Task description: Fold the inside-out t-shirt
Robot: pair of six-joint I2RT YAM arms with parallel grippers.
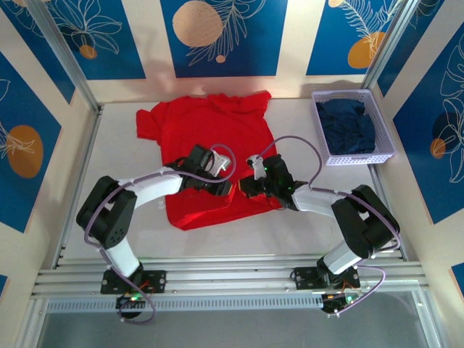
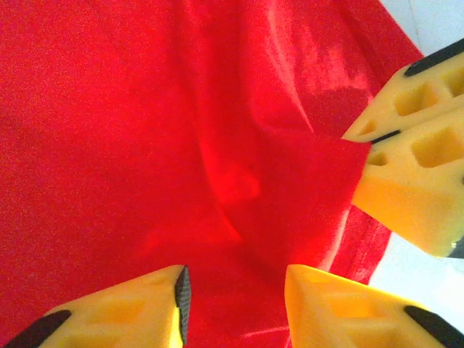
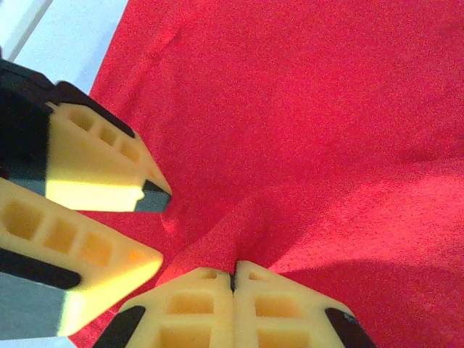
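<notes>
The red t-shirt (image 1: 210,130) lies spread on the white table, plain side up, collar at the far edge. Both grippers meet over its near right part. My right gripper (image 1: 248,187) is shut on a raised pinch of the red cloth (image 3: 217,246); its yellow fingers (image 3: 233,270) are pressed together on the fold. My left gripper (image 1: 226,190) is right beside it with its fingers (image 2: 235,279) apart, and the cloth lies loose under the gap. In the left wrist view the right gripper (image 2: 362,138) holds a peaked corner of cloth. In the right wrist view the left gripper (image 3: 163,226) stands open.
A lilac basket (image 1: 355,158) holding a dark navy garment (image 1: 351,127) stands at the back right. Bare white table (image 1: 116,145) lies to the left of the shirt and along the near edge. Walls and metal posts enclose the table.
</notes>
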